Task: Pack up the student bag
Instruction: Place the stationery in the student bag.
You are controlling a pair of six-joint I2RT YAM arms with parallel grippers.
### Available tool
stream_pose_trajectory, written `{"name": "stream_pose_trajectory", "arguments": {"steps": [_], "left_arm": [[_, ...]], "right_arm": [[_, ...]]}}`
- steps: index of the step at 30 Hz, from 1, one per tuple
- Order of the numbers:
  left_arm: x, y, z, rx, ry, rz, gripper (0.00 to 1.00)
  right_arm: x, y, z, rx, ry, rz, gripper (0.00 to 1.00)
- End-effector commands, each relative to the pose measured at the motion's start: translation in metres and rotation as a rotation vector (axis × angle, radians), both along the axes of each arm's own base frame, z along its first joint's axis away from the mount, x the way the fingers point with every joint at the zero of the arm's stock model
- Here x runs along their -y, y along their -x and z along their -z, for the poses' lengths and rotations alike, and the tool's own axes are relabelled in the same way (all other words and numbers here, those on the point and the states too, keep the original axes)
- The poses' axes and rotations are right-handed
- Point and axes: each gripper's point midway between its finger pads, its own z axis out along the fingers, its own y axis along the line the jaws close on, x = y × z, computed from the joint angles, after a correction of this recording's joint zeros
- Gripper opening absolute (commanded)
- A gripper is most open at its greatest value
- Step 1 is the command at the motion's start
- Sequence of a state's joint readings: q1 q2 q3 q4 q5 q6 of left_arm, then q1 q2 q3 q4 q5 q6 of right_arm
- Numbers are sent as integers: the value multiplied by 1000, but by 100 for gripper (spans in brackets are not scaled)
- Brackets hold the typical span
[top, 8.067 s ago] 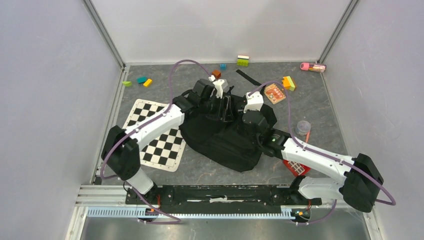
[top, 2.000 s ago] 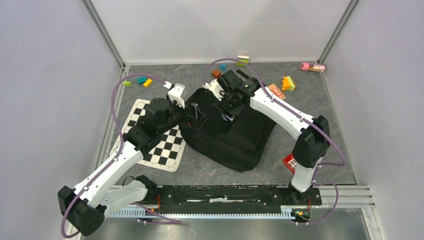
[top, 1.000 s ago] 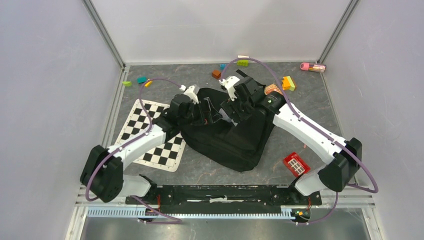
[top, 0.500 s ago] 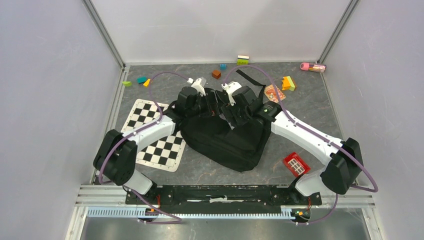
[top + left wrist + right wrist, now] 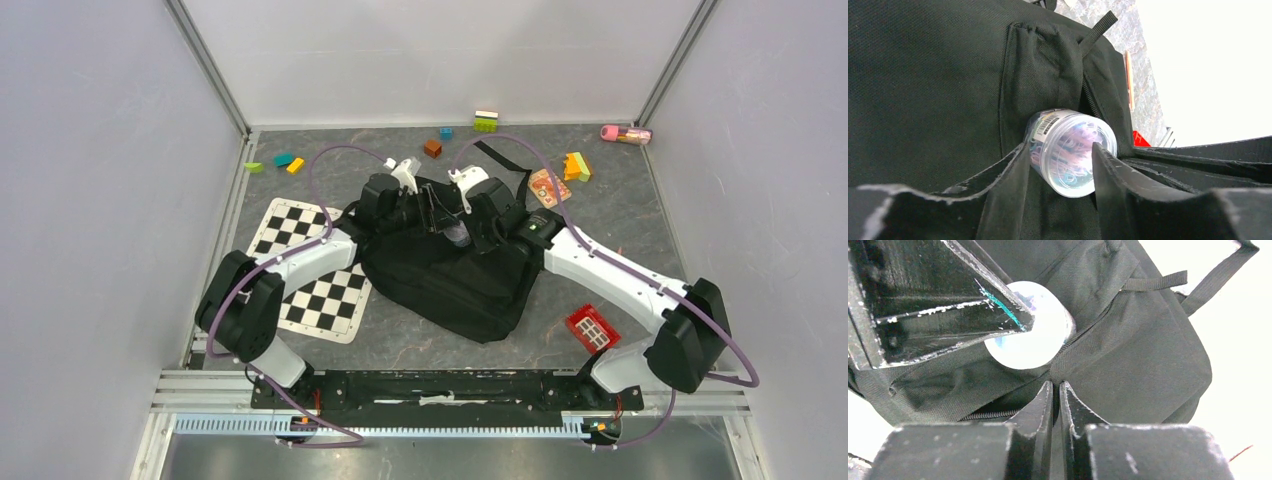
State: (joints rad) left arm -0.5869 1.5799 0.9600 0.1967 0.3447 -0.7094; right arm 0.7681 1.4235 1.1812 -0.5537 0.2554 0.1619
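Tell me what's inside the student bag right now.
Only a clear jar shows, partly in the opening of the student bag, with the left claw closing on it. Anything deeper is hidden by the black fabric.

Student bag (image 5: 450,285) sits mid-table, chessboard (image 5: 300,270) just left, jar (image 5: 1070,152) at its far edge, blocks (image 5: 486,121) behind.

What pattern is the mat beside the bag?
Black and white checks; the mat shows best from above.

The left tool (image 5: 1059,149) is swinging in from the lower left, now closing on a clear jar (image 5: 1075,160) against the student bag (image 5: 450,285) at upper centre. The right tool (image 5: 1055,390) is drawing in beside it, pinching bag fabric.
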Motion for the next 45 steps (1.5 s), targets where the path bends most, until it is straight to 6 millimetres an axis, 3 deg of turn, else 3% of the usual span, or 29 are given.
{"name": "stream_pose_trajectory", "arguments": {"steps": [1, 4, 7, 16, 26, 31, 34, 38, 41, 44, 45], "left_arm": [[2, 7, 7, -36, 16, 22, 47], [3, 13, 7, -45, 45, 35, 29], [5, 17, 3, -54, 82, 41, 21], [15, 25, 18, -109, 116, 81, 20], [57, 47, -5, -85, 259, 117, 20], [82, 63, -4, -79, 284, 161, 21], [74, 59, -3, -50, 271, 132, 23], [47, 49, -6, 20, 180, 61, 32], [28, 46, -11, 68, 122, 21, 41], [13, 45, -16, 99, 59, -11, 50], [8, 45, -16, 107, 37, -21, 55]], "right_arm": [[-4, -10, -31, 91, -75, 27, 4], [-7, -11, -38, 108, -104, 32, 0], [-9, -12, -47, 128, -134, 36, 0], [-10, -13, -77, 205, -240, 57, 0], [-8, -14, -74, 217, -257, 78, 0], [-4, -14, -71, 220, -246, 90, 0], [2, -14, -70, 230, -237, 109, 0], [10, -13, -72, 253, -227, 134, 0], [12, -12, -74, 264, -233, 131, 19], [12, -11, -75, 270, -244, 126, 28], [12, -10, -76, 273, -247, 126, 36]]}}
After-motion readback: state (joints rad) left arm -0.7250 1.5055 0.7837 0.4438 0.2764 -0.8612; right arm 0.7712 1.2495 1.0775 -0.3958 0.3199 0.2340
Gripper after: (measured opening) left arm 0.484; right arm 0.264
